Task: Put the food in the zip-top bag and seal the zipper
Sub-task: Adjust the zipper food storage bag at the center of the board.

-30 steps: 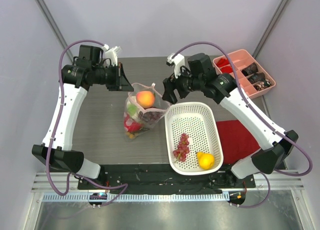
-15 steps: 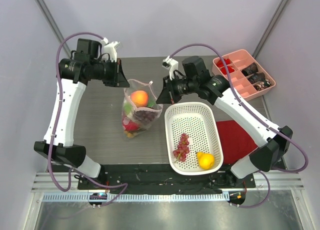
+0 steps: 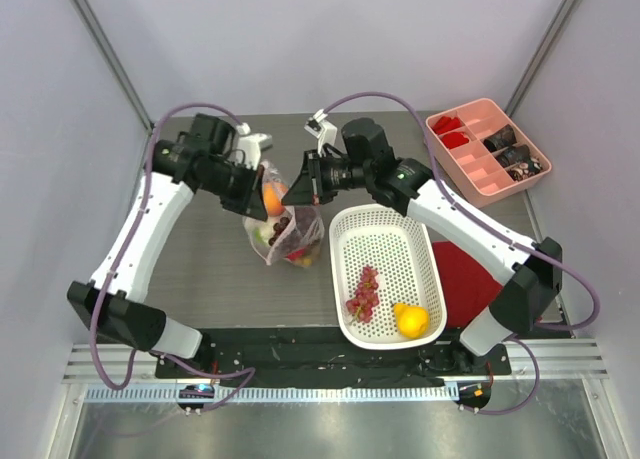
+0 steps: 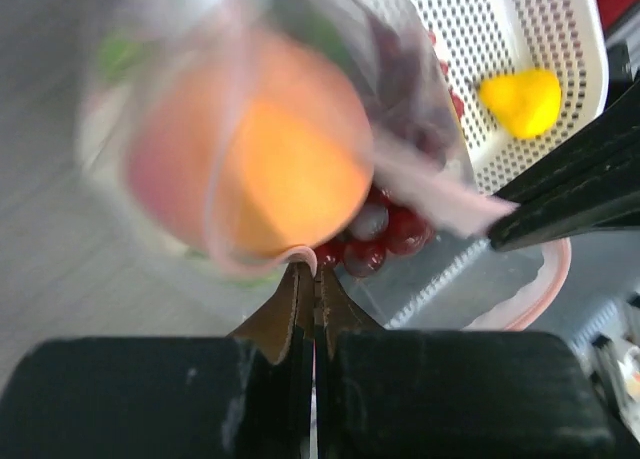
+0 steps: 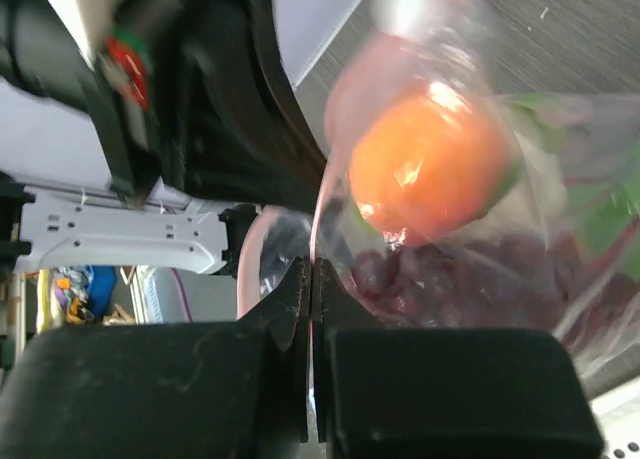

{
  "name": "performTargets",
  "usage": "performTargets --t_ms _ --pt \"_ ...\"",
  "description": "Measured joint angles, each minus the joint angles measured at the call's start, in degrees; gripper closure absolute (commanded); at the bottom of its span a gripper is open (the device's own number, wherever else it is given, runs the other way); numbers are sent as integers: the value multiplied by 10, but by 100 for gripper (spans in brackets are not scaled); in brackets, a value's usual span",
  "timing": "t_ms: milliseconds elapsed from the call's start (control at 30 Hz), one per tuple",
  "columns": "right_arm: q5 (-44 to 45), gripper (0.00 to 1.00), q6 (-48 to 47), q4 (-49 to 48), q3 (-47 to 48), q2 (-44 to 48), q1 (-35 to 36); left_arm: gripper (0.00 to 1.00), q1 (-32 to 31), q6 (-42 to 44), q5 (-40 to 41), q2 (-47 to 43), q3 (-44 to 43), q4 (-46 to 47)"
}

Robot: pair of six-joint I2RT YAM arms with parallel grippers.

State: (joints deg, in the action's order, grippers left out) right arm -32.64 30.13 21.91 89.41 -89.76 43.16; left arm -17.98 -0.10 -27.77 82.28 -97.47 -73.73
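The zip-top bag (image 3: pixel 287 234) hangs between my two grippers near the table's middle. It holds an orange (image 3: pixel 272 197), dark grapes (image 4: pixel 380 229) and other food blurred behind the plastic. My left gripper (image 4: pixel 312 275) is shut on the bag's mouth edge just below the orange (image 4: pixel 270 169). Facing it, my right gripper (image 5: pixel 313 269) is shut on the opposite mouth edge (image 5: pixel 322 204). In the top view the left gripper (image 3: pixel 262 201) and right gripper (image 3: pixel 298 191) stand close together over the bag. The zipper is too blurred to make out. A grape bunch (image 3: pixel 363 294) and a lemon (image 3: pixel 410 320) lie in the basket.
The white perforated basket (image 3: pixel 385 215) stands right of the bag. A folded red cloth (image 3: pixel 472 276) lies beside it, further right. A pink divided tray (image 3: pixel 488 179) sits at the back right corner.
The right gripper has swung inward toward the left one, drawing the bag's mouth narrower. The right gripper went from open to shut on the bag's edge. The bag's lower part has swung to the right.
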Motion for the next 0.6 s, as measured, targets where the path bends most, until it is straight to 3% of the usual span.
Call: performTargets --t_ms 133,400,533,600 --pt "10 99 18 -29 -23 -25 2 100 -24 -19 -21 24 70 21" --pt "31 99 19 -62 -22 -42 1 100 -25 -65 -20 46 90 81" --pt "37 99 20 -66 -17 -42 0 100 -18 -61 -18 81 52 66" --pt "37 99 27 -70 -7 -42 -2 100 -2 -50 -18 102 -6 43"
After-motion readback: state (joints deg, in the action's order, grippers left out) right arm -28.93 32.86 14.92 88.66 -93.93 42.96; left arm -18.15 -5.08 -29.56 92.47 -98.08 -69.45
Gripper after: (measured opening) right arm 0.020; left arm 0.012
